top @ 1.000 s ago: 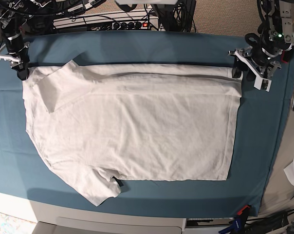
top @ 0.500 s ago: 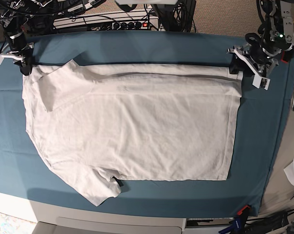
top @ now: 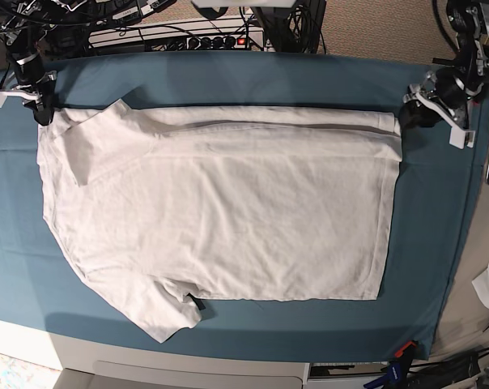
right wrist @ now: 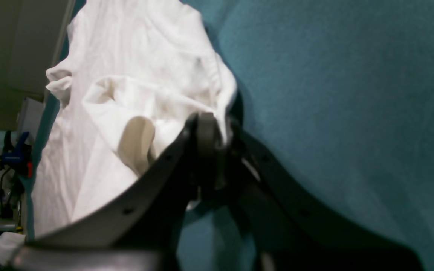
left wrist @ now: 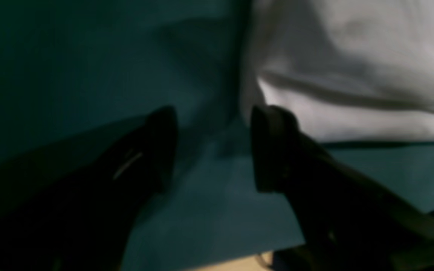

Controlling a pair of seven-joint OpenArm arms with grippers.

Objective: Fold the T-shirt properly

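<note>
One shirt (top: 220,211): flat on teal surface (top: 228,77), centre frame.
Handling: I judge it thin, limp; pinch corners.
Right end effector (right wrist: 217,150): clamped on upper-left corner.
Left end effector (left wrist: 213,148): agape, upper right, empty.

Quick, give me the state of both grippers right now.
Left gripper: open, holding nothing, beside the T-shirt hem corner.
Right gripper: shut on the T-shirt, fingers pinching its edge.

One T-shirt (top: 220,211), one teal table cover (top: 228,81), two hands: right hand (top: 40,109), left hand (top: 418,113).
</note>
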